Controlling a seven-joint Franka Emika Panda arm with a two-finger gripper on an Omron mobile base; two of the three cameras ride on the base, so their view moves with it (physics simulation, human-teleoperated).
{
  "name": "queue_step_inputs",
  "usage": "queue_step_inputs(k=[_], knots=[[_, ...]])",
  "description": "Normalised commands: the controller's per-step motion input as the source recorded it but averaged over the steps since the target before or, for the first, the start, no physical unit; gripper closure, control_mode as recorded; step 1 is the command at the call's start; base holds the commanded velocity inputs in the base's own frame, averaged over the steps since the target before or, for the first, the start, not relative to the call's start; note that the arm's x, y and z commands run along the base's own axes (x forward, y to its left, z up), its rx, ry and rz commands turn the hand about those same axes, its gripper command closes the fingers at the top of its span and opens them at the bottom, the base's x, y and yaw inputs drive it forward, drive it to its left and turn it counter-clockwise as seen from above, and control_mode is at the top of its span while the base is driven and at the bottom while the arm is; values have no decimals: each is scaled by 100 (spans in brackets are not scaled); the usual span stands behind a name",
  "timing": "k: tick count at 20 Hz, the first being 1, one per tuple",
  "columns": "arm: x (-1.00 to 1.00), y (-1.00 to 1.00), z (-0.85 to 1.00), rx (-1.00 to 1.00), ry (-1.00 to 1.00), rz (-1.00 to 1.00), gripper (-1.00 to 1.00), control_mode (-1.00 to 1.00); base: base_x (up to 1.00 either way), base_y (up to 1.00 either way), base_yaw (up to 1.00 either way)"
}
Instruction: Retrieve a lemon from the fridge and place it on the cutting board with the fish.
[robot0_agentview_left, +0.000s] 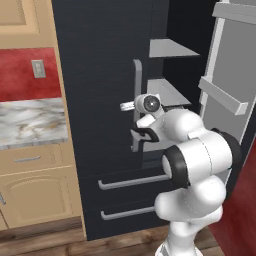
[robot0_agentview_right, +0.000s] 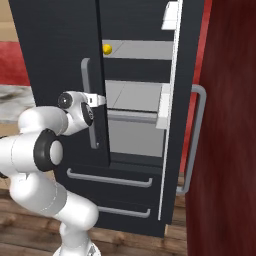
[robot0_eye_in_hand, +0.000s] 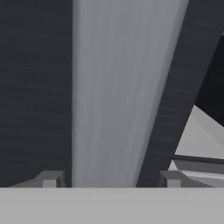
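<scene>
The fridge (robot0_agentview_left: 100, 60) is a tall black unit whose left door is closed and whose right door is swung open. A small yellow lemon (robot0_agentview_right: 107, 48) sits on an upper grey shelf inside. My gripper (robot0_agentview_right: 101, 100) is at the left door's long grey handle (robot0_agentview_right: 86, 75), about mid-height. In the hand view the handle (robot0_eye_in_hand: 113, 87) runs between my two fingertips (robot0_eye_in_hand: 50, 179), with a gap on each side, so the gripper (robot0_eye_in_hand: 111, 179) stands open around it. In the left base view the gripper (robot0_agentview_left: 131, 106) reaches the handle (robot0_agentview_left: 137, 75). The cutting board and the fish are out of view.
The open right door (robot0_agentview_left: 225, 100) with its grey door shelves stands to the right of the arm. Two drawers (robot0_agentview_left: 130, 182) with horizontal handles lie below the doors. A marble counter (robot0_agentview_left: 30, 122) and tan cabinets (robot0_agentview_left: 35, 195) are at the left. A dark red wall (robot0_agentview_right: 230, 125) closes the right.
</scene>
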Motion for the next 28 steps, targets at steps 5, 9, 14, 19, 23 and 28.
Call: queue_step_inputs(k=[5,9,14,19,23,28], knots=[[8,0,23,-6,1,0,100,-100,0,0,0],[0,0,31,-7,12,0,100,-100,0,0,0],[-1,6,36,-4,29,-8,100,-100,0,0,0],[-50,18,25,-1,1,-1,100,-100,0,0,0],[-49,18,33,0,0,-11,100,-100,0,0,0],[-51,23,35,0,2,-20,100,-100,0,0,0]])
